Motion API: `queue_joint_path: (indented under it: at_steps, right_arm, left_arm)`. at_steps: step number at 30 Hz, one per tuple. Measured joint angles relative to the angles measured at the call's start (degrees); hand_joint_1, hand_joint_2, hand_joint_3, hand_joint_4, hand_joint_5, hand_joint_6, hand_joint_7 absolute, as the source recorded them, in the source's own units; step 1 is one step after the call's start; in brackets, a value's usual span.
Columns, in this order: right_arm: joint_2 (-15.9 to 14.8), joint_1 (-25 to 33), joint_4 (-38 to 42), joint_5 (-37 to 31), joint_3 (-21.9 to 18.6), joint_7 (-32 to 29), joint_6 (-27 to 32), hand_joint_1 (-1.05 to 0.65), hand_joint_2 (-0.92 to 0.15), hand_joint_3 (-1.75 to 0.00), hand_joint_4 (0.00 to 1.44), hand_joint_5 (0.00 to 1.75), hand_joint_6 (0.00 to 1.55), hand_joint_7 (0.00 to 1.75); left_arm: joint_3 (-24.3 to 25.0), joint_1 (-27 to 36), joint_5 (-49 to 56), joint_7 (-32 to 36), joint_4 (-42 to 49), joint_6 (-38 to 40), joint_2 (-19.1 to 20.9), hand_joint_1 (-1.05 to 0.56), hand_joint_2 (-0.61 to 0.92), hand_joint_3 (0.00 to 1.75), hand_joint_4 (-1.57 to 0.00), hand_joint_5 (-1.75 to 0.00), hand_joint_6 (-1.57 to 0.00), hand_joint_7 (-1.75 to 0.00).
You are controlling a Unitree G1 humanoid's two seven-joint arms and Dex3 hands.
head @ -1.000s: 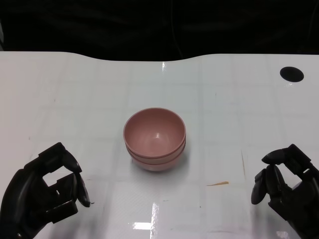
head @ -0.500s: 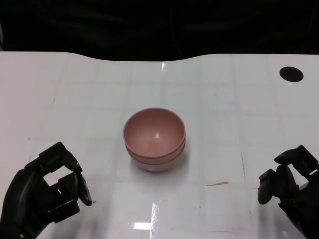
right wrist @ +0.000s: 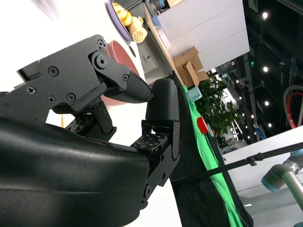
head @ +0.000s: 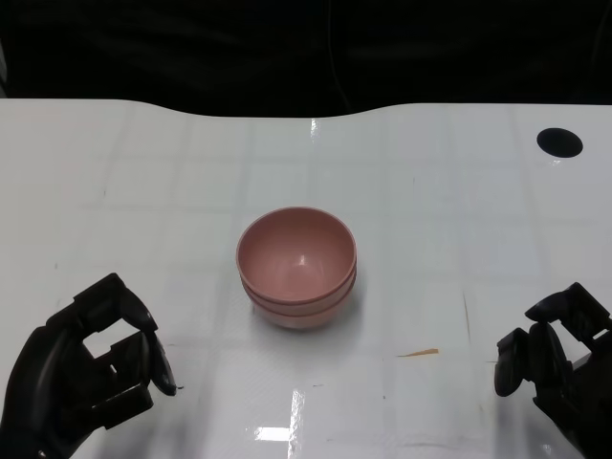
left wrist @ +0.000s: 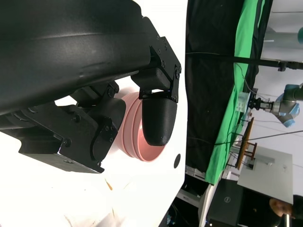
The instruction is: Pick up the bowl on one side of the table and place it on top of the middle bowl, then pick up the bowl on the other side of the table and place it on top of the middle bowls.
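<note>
Now right robot hand (head: 555, 368) slightly lower, farther from stacked bowls (head: 296, 268).

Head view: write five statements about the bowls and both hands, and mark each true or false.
1. The pink bowls sit nested in one stack at the middle of the table. True.
2. The left hand holds a bowl. False: it holds nothing and rests at the near left, apart from the stack.
3. The right hand touches the stack. False: it is at the near right edge with bare table between.
4. A pink bowl stands alone on the table's right side. False: only a black round spot shows there, at the far right.
5. The top bowl is upright, opening upward. True.
</note>
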Motion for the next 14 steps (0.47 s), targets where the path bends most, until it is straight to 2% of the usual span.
queue_joint_path:
  at_steps: [8,14]
  right_arm:
    - [0.53,0.05,0.0,-0.09,0.01,0.0,-0.01,-0.09,-0.56,-1.08,0.86,1.75,0.75,1.52]
    - [0.9,0.5,-0.02,-1.1,0.01,-0.19,-0.15,-0.07,-0.5,-1.19,0.87,1.75,0.74,1.55]
  left_arm:
    - [0.0,0.01,0.02,0.01,-0.21,0.0,0.0,0.11,0.71,1.41,-0.85,-1.75,-0.63,-1.75]
    - [0.0,0.25,-0.15,-0.11,-0.27,-0.01,0.0,0.12,0.72,1.43,-0.87,-1.75,-0.65,-1.75]
